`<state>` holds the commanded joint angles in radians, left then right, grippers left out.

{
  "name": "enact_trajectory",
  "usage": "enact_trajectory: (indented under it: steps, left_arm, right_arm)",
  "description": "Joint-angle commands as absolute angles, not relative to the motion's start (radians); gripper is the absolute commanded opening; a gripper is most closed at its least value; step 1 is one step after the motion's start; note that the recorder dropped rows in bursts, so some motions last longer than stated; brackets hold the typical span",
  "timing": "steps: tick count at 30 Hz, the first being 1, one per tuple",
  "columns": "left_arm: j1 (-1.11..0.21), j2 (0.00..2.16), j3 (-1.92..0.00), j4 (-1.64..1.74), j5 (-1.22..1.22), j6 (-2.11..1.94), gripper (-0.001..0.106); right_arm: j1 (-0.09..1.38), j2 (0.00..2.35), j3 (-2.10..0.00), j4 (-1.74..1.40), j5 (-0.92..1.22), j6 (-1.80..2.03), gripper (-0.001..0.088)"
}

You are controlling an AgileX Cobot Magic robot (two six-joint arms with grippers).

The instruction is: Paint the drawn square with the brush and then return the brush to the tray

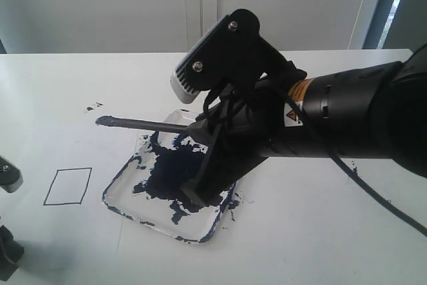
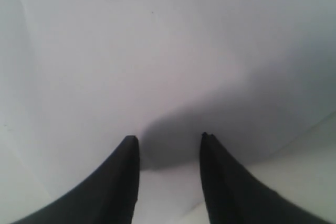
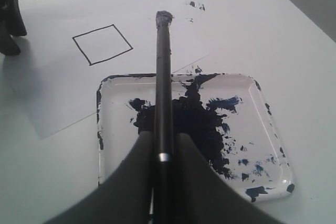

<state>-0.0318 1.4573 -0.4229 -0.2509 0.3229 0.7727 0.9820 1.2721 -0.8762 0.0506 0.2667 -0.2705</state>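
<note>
The brush (image 1: 143,123) juts out ahead of the right gripper (image 1: 195,191) in the exterior view, its black shaft pinched between the jaws. Directly beneath the jaws sits the tray (image 1: 119,195), shallow white plastic smeared with a dark blue paint blot (image 1: 170,175), on the white counter (image 1: 320,231). The brush's paint-loaded tip reaches past the tray's far rim. The lower jaw tip does not touch the paint. The drawn square (image 1: 68,186), a thin black outline with nothing inside it, lies beyond the tray, well apart from the jaws and clear of the brush tip. A few paint specks (image 1: 93,106) dot the surface near that tip.

In the left wrist view, the left gripper (image 2: 168,139) holds its two dark jaws spread with nothing between them, above white paper (image 2: 157,66). One corner of the square's outline shows ahead of the jaws, well apart from them.

In the right wrist view, the jaws press in on the shaft from both sides, with a silver band (image 3: 164,157) on the shaft sitting between them. The shaft runs straight out ahead of the jaws, across the blot and over the tray's far rim, and the tip hangs over the paper. The square lies ahead of the jaws beyond the tray, off to the side of the shaft toward the left gripper, unpainted.
</note>
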Motion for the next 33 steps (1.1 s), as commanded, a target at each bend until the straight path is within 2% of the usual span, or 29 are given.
enact_trajectory:
  steps: [5,11,18,20,28,33]
  left_arm:
    - [-0.032,1.348,-0.476,-0.255,0.296,0.612,0.044]
    - [-0.032,1.304,-0.490,-0.261,0.097,0.361,0.042]
    - [-0.032,1.373,-0.514,-0.261,-0.106,0.299,0.005]
    - [-0.032,1.425,-0.541,-0.261,-0.112,0.283,0.000]
    - [-0.089,1.620,-0.691,-0.261,-0.149,0.209,0.000]
    - [-0.199,1.722,-0.789,-0.239,-0.153,0.187,0.000]
  right_arm:
    - [0.982,1.272,-0.876,0.051,0.265,-0.293,0.0000]
    - [0.982,1.272,-0.876,0.051,0.271,-0.293,0.0000]
    - [0.976,1.272,-0.876,0.048,0.189,-0.293,0.0000]
    - [0.969,1.272,-0.876,0.032,0.175,-0.293,0.0000]
    - [0.928,1.272,-0.876,0.000,0.186,-0.293,0.0000]
    - [0.906,1.258,-0.876,-0.008,0.186,-0.293,0.0000]
